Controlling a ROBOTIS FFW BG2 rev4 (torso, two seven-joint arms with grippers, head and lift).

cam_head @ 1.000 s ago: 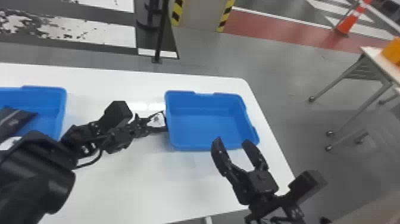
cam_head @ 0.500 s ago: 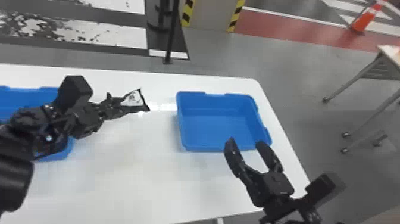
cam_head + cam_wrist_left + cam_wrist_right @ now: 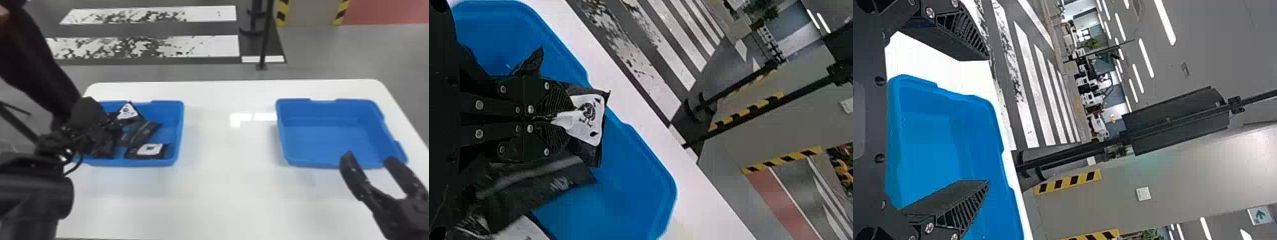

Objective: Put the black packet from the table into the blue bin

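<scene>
The left gripper [image 3: 570,118] is closed on the black packet [image 3: 588,117], pinching its white-labelled face over the left-hand blue bin [image 3: 178,127], near the tabletop's [image 3: 223,194] far left corner. Two dark packets, one plain [image 3: 140,132] and one white-labelled [image 3: 150,149], lie inside; whether the held one touches them cannot be told. Its label puckers at the fingertips, so it is probably light, soft film, likely slick and apt to fold. A pinch farther in from the edge, across the body, should keep it flatter and steadier. The right gripper [image 3: 368,157], spread and holding nothing, is at the near edge of the right-hand blue bin [image 3: 322,140].
</scene>
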